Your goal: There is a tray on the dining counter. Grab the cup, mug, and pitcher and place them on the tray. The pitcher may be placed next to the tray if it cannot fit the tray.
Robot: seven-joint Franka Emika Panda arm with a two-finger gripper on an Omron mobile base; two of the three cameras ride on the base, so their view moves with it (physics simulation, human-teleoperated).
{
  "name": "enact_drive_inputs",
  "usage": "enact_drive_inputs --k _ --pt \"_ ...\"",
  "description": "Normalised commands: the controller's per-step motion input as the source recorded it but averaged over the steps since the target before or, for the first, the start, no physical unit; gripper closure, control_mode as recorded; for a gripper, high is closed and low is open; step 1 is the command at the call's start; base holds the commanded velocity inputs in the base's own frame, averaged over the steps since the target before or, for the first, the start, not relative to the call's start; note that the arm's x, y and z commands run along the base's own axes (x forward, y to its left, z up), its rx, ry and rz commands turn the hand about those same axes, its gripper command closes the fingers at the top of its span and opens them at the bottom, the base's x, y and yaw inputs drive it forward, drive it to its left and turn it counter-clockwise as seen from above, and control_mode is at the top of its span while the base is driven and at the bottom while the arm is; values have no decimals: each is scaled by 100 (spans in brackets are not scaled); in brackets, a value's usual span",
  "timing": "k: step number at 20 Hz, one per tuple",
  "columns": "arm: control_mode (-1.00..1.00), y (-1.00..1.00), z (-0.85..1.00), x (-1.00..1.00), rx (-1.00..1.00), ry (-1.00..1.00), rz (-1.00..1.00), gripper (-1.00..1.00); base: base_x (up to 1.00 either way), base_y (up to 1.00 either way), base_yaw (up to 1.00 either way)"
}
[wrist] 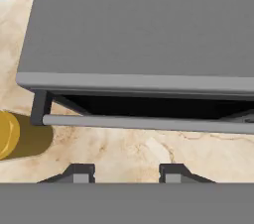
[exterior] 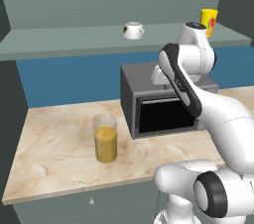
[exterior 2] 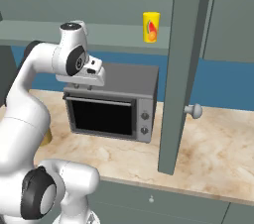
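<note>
Two fingers: the gripper (wrist: 124, 172) hangs over the front edge of the toaster oven (exterior: 163, 104), its fingers (wrist: 79, 172) parted with nothing between them, released.
Below the fingers: the oven's bar handle (wrist: 149, 123) and bare marbled desk (exterior: 54, 143).
Pitcher: the pitcher (exterior: 105, 138) stands upright on the desk just left of the oven, apart from it, orange-yellow in its lower half.
Mug: the mug (exterior: 133, 30) sits on the grey-green shelf (exterior: 74, 37) above the blue backsplash.
Cup: the cup (exterior 2: 151, 27) stands on the same shelf, farther right, partly behind the arm in the left base view.
Step in hand: judging by the empty fingers, reaching for a first item; nothing is collected yet.
Next move: likely shift left and lower around the pitcher, or rise to the shelf.
</note>
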Motion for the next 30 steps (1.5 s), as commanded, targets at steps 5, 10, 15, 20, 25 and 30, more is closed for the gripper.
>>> enact_drive_inputs --k 5,10,15,20,25,30 --pt "-100 0 2 -20 0 -16 0 -100 0 0 0" --pt "-100 3 45 -28 0 -33 0 -100 0 0 0" --pt "-100 10 77 -12 0 -26 0 -100 0 0 0" --pt "-100 17 73 0 0 -12 3 -100 0 0 0" --pt "-100 20 59 1 0 0 3 -100 0 0 0" --pt "-100 25 37 12 0 0 1 -100 0 0 0"
